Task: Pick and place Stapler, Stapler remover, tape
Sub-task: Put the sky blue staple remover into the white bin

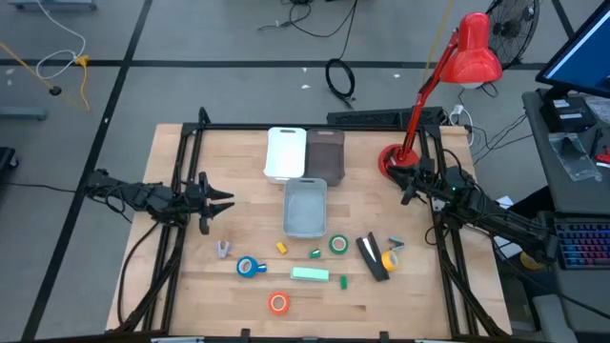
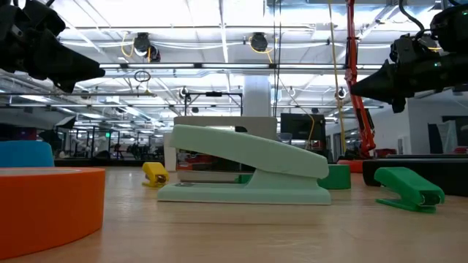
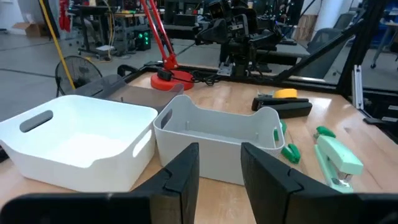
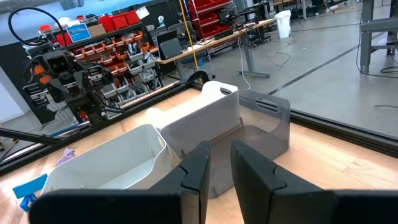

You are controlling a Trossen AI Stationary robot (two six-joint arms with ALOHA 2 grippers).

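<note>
Left gripper: hung at left centre of the high view, fingers narrowly parted, nothing held.
Right gripper: at right centre, narrow gap, empty.
Mint-green stapler: laid lower centre.
Orange tape ring: below it.
Blue tape ring: to its left.
Black stapler: lower right.

No words, brand names, numbers or signs can be read in any of the views. The mint-green stapler in the low view shows a plain side with no marking that can be made out. In the right wrist view, the shelves of red and orange bins in the room beyond the counter carry pale labels, but these are too small to read.
</note>
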